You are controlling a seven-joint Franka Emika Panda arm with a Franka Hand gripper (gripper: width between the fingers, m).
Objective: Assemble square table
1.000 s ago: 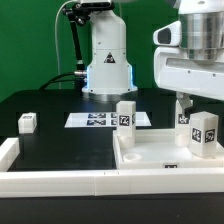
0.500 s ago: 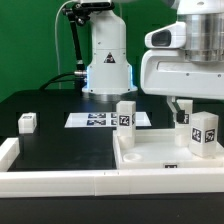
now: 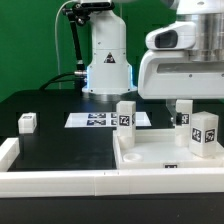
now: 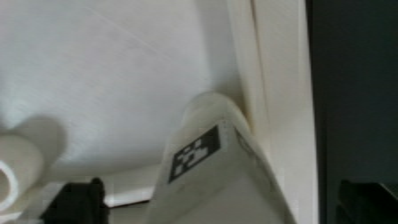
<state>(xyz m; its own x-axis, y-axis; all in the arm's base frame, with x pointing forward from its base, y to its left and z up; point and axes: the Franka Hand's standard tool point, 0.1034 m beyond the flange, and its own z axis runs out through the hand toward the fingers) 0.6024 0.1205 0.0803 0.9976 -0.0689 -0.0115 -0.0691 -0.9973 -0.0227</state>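
The square table's white slab [image 3: 150, 160] lies at the exterior view's right, and its surface fills the wrist view [image 4: 107, 80]. Three white tagged legs stand on it: one at the back left [image 3: 125, 114], one at the right [image 3: 203, 135] and one at the back [image 3: 183, 119]. My gripper [image 3: 183, 106] hangs over the right leg. In the wrist view the gripper [image 4: 222, 205] is open. Its dark fingers [image 4: 80, 203] stand on either side of the leg [image 4: 214, 150], with gaps showing. A fourth leg [image 3: 27, 122] lies alone on the black table at the left.
The marker board [image 3: 100, 120] lies flat in front of the robot base [image 3: 105, 65]. Long white border bars run along the front [image 3: 60, 181] and the left [image 3: 8, 150]. A rounded white shape [image 4: 15, 165] shows at the wrist view's edge.
The hand has turned above the right leg. The legs and the slab have not moved.
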